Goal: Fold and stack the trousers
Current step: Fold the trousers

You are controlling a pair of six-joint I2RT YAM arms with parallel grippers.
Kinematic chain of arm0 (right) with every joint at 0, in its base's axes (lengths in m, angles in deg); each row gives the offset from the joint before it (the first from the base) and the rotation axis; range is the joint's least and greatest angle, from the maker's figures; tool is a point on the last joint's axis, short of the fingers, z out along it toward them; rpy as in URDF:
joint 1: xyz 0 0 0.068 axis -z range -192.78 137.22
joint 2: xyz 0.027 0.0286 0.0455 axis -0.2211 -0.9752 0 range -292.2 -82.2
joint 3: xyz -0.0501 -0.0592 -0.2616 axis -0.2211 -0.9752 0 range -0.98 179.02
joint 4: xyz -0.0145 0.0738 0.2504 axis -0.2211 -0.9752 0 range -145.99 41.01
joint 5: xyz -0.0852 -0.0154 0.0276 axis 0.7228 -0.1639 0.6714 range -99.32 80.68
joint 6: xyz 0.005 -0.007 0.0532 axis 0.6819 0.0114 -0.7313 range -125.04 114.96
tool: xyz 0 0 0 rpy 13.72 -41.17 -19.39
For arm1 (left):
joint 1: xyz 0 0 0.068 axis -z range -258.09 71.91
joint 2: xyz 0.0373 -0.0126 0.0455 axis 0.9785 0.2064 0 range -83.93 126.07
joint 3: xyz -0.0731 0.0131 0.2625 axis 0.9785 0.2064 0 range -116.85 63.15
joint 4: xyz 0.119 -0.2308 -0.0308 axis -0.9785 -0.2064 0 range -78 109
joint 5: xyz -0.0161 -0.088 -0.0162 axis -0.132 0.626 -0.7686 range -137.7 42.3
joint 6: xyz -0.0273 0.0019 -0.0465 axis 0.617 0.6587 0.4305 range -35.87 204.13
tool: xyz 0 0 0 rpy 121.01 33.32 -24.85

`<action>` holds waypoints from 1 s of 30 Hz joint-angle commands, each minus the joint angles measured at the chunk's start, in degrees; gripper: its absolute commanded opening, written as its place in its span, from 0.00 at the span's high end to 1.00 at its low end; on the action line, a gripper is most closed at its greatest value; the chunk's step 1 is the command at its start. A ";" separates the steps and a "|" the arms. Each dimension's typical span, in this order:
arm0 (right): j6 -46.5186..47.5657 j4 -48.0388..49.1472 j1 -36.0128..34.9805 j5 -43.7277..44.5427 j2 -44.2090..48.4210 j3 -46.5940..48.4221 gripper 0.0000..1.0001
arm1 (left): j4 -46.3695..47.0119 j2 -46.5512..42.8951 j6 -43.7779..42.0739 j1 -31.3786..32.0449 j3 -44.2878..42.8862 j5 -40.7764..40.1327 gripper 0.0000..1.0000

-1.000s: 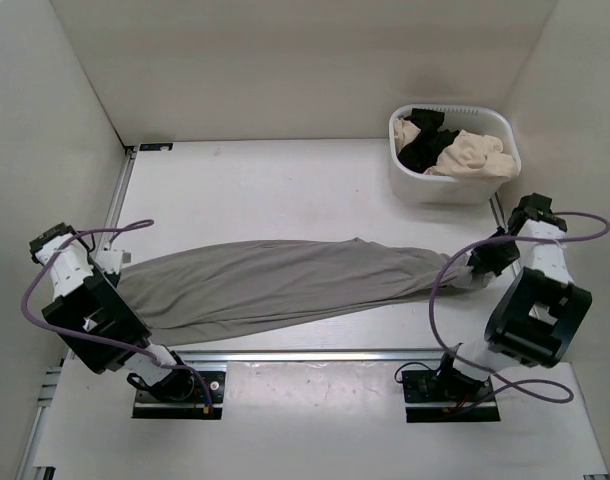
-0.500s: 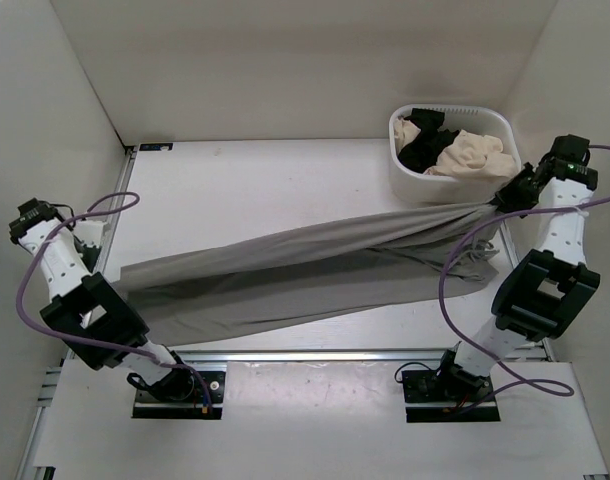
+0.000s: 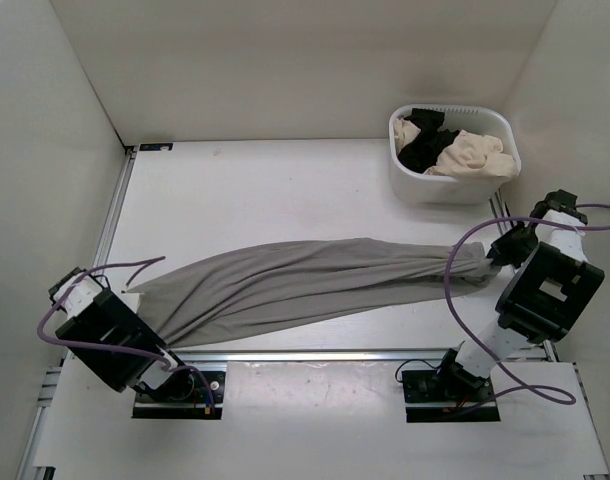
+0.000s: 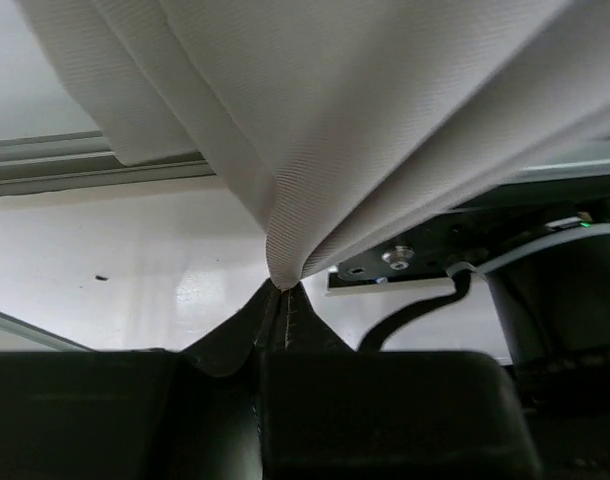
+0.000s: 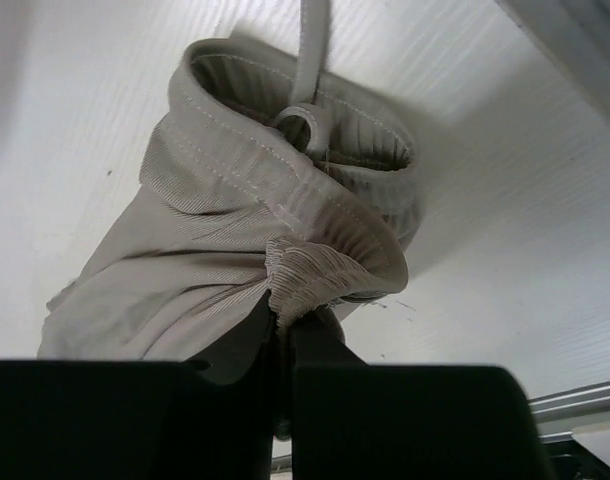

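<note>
The trousers (image 3: pixel 305 280) lie in one long line on the table (image 3: pixel 265 190), running between both grippers. The left gripper (image 4: pixel 282 292) pinches the leg end. The right gripper (image 5: pixel 285 322) pinches the waistband.

Left wrist cam: trousers (image 4: pixel 385 120) run off frame at 12 and 3 o'clock; right wrist cam: drawstring (image 5: pixel 313 40) clipped at 12, fingers (image 5: pixel 243 345) tip-buried under waistband (image 5: pixel 285 180).
</note>
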 commanded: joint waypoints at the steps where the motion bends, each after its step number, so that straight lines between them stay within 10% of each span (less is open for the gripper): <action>1: 1.48 0.63 0.35 3.69 -0.47 0.14 0.97 | 5.03 -0.94 -2.28 -1.47 0.58 -2.07 0.86; 10: 2.01 -0.52 0.35 13.00 0.58 -4.17 0.91 | 7.67 6.96 -2.99 -6.66 -3.73 -2.78 0.86; 16: 3.24 1.67 -0.96 8.81 -0.73 -6.63 0.41 | 7.67 9.87 -2.46 -6.67 -6.53 -2.16 0.77; 19: 4.38 2.82 -4.38 9.13 -1.26 -7.25 0.33 | 7.67 10.39 -2.46 -6.67 -7.95 -0.93 0.71; 30: 0.87 2.47 -6.59 18.02 -7.59 -7.15 0.32 | 10.12 14.35 -0.79 -6.67 -9.79 -0.93 0.67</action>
